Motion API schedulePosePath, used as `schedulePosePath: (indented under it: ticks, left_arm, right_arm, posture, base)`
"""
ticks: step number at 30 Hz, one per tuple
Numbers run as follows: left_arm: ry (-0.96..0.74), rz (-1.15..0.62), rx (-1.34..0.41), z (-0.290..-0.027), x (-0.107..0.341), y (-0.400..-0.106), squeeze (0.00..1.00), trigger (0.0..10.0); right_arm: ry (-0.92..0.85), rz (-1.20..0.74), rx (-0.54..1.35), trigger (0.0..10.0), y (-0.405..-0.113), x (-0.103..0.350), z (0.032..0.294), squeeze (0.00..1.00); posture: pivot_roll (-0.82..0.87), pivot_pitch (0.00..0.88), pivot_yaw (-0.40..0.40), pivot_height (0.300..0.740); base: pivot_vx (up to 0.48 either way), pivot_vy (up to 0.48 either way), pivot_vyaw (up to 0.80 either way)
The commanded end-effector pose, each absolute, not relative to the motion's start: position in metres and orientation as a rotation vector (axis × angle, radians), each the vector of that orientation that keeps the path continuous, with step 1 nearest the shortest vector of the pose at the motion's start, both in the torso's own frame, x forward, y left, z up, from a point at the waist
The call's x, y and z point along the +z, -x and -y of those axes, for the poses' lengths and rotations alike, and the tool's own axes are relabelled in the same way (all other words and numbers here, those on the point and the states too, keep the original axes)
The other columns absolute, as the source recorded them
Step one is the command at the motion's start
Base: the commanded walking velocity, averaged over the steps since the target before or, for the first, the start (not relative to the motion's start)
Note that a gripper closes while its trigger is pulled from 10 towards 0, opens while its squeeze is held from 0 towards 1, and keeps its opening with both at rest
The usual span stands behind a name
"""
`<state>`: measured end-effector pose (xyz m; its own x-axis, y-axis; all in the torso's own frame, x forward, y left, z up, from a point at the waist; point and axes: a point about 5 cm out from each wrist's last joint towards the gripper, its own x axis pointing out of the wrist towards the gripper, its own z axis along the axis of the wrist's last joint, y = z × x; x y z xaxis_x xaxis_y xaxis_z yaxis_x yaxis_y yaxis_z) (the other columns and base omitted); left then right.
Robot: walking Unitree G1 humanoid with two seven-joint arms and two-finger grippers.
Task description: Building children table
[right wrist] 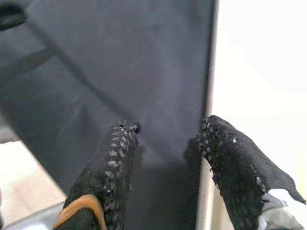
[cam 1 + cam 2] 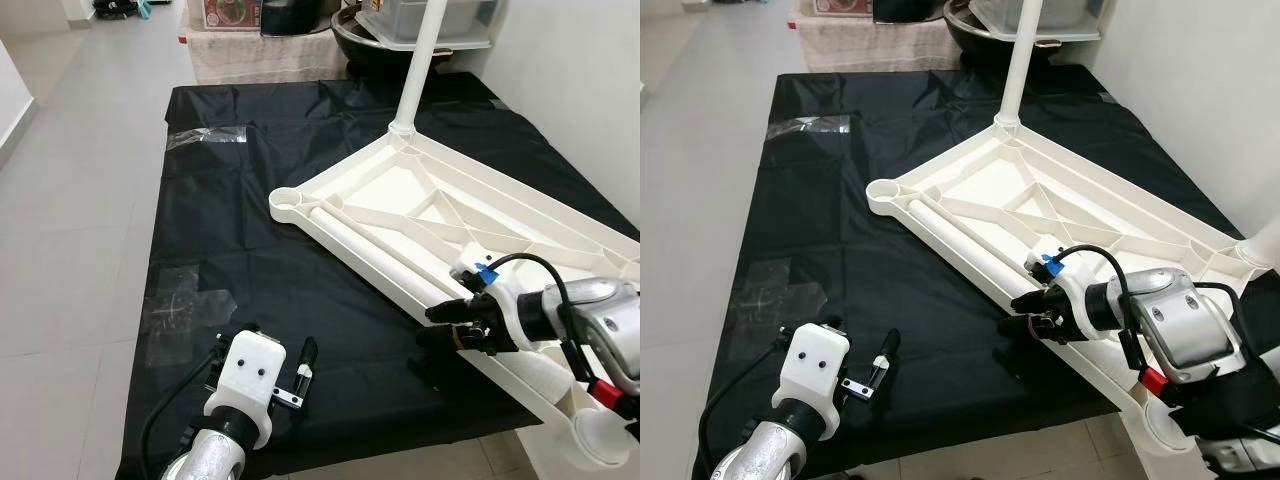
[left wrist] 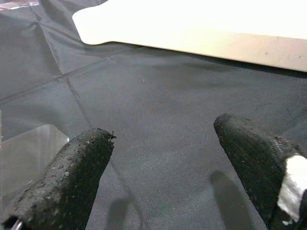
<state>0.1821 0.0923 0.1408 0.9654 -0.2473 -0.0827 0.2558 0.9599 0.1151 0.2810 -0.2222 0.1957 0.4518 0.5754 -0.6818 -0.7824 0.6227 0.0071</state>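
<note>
The white children's table top (image 2: 400, 185) lies upside down on a black sheet (image 2: 230, 250). One white leg (image 2: 425, 60) stands upright in its far corner socket. A loose white leg (image 2: 375, 248) lies inside the frame along the near rim. The near-left corner socket (image 2: 290, 201) holds nothing. My right gripper (image 2: 432, 326) is open at the table's near rim (image 1: 259, 72), one finger over the rim and the other over the sheet. My left gripper (image 2: 265, 345) hovers open low over the sheet (image 3: 158, 96), well apart from the table edge (image 3: 192, 33).
Grey floor tiles (image 2: 70, 200) lie to the left of the sheet. Clear tape patches (image 2: 185, 305) stick to the sheet. A white wall (image 2: 580, 70) runs along the right. Boxes and a dark bowl (image 2: 370, 40) stand at the far end.
</note>
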Motion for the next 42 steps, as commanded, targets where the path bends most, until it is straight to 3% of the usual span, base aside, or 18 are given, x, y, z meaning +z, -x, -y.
schedulePosePath:
  ticks: [1,7,19,28,42]
  left_arm:
    - [-0.137,-0.094,-0.263,-0.092,0.137,-0.18,0.0,10.0]
    - [-0.138,-0.096,-0.264,-0.092,0.137,-0.18,0.0,10.0]
    - [-0.139,-0.098,-0.265,-0.091,0.136,-0.18,0.0,10.0]
    - [-0.139,-0.097,-0.263,-0.09,0.137,-0.179,0.0,10.0]
    - [-0.142,-0.101,-0.261,-0.091,0.136,-0.178,0.0,10.0]
  right_arm:
    - [0.326,-0.697,0.843,10.0,-0.282,0.197,0.222,0.0]
    - [0.317,-0.636,0.819,10.0,-0.289,0.21,0.214,0.0]
    - [0.346,-0.729,0.855,10.0,-0.278,0.188,0.208,0.0]
    - [0.442,-0.745,0.735,10.0,-0.291,0.174,0.205,0.0]
    - [0.27,-0.565,0.734,10.0,-0.312,0.208,0.191,0.0]
  posture:
    - [0.08,0.14,-0.06,0.74]
    - [0.08,0.142,-0.058,0.74]
    - [0.09,0.141,-0.062,0.74]
    - [0.09,0.137,-0.065,0.74]
    - [0.1,0.134,-0.064,0.74]
  base:
    - [0.0,0.0,0.0]
    - [0.0,0.0,0.0]
    - [0.0,0.0,0.0]
    - [0.0,0.0,0.0]
    - [0.0,0.0,0.0]
